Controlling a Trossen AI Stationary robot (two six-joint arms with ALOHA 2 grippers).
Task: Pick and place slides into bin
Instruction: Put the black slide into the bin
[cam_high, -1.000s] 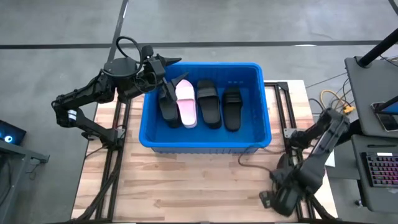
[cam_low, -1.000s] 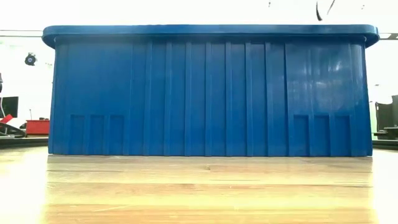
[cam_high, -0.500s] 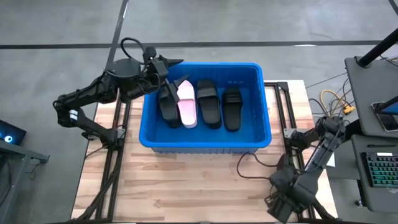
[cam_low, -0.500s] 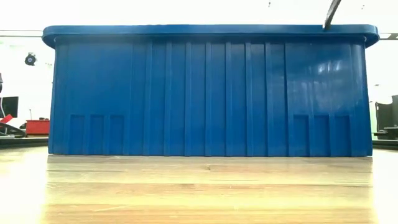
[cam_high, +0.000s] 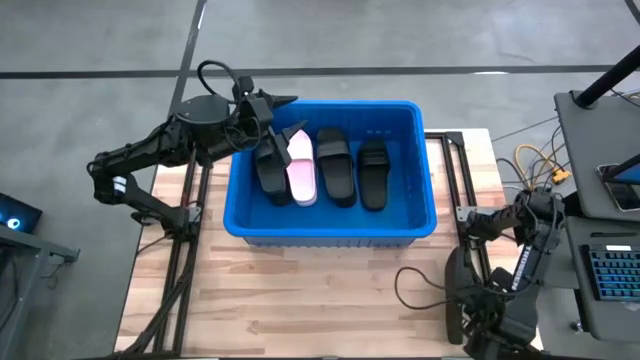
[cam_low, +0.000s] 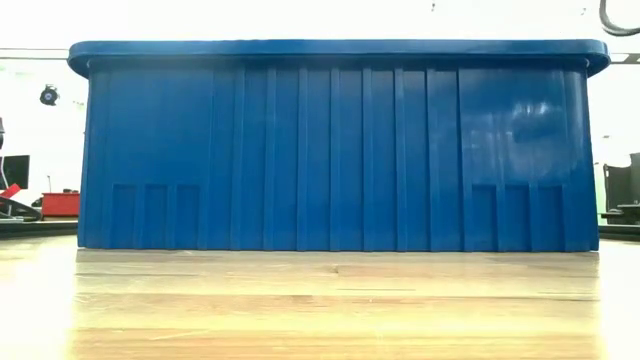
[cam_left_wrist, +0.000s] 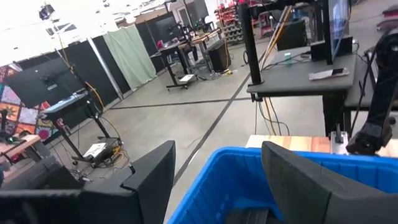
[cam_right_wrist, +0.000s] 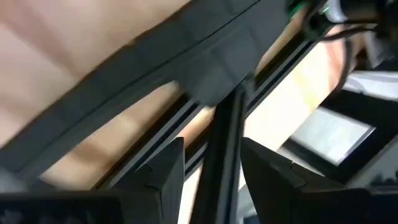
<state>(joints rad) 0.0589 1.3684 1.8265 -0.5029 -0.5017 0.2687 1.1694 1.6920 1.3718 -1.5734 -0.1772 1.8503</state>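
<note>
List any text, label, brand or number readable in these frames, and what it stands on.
None can be read.
Bin: walls plain in the high and low views, no label.
Slides: no brand visible.
Keyboard and screen beside the table: too small to read.
Monitors and boards in the room, left wrist view: too blurred to read.

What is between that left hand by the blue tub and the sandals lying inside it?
Nothing visible. The left hand hangs over the left end of the large blue ribbed plastic tub, directly above the black foam sandal beside the pale pink one; only open air separates them.
</note>
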